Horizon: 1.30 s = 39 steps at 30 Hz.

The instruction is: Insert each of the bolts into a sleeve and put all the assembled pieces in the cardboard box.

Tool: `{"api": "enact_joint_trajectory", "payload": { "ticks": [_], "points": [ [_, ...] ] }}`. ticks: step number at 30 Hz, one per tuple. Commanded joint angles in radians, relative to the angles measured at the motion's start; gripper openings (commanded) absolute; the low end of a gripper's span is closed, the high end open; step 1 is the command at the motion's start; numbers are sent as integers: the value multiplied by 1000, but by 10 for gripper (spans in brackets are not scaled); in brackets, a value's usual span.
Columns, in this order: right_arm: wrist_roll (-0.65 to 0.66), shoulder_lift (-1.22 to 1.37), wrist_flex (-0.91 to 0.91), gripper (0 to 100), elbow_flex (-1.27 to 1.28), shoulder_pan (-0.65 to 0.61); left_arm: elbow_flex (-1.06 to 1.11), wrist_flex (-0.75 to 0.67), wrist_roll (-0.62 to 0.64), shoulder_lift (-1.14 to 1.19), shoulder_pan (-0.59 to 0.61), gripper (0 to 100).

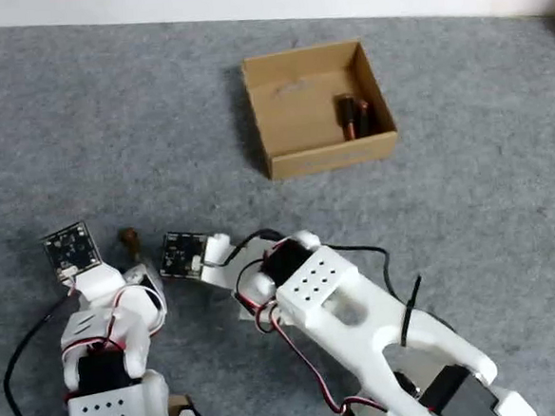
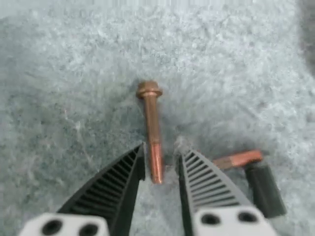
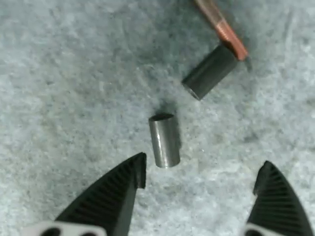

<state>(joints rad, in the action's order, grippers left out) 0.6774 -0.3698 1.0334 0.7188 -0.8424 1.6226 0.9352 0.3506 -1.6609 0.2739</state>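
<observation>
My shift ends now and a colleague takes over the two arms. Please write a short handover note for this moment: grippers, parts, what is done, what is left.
Left gripper: open, straddling the threaded end of a bolt lying on the carpet.
Right gripper: wide open above a loose grey sleeve.
Nearby: a second bolt with its tip at a dark sleeve; inserted or not, unclear.
Done: assembled pieces lie in the cardboard box.
Left: join both pairs, box them.
</observation>
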Motion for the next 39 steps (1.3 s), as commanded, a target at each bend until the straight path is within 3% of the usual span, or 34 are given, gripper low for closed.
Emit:
{"api": "enact_joint_trajectory", "payload": {
  "ticks": [1,7,18,27,31,35,39],
  "points": [
    [17,2,2,320,-39,18,-18,-37,-8,2,21,117],
    [3,21,-31,320,-22,-8,21,-35,-9,2,25,119],
    [-8,314,-94,320,-13,-51,35,-35,-9,-5,62,119],
    [-11,344,-97,320,-10,-56,35,-32,-9,-8,70,120],
    [-14,348,-182,320,-7,-65,35,-32,-9,-8,70,120],
    [-14,348,-199,230,-5,-71,35,-32,-9,-10,70,120],
    [-15,348,-200,36,-5,-71,31,-31,-9,-10,70,120]
  ]
}}
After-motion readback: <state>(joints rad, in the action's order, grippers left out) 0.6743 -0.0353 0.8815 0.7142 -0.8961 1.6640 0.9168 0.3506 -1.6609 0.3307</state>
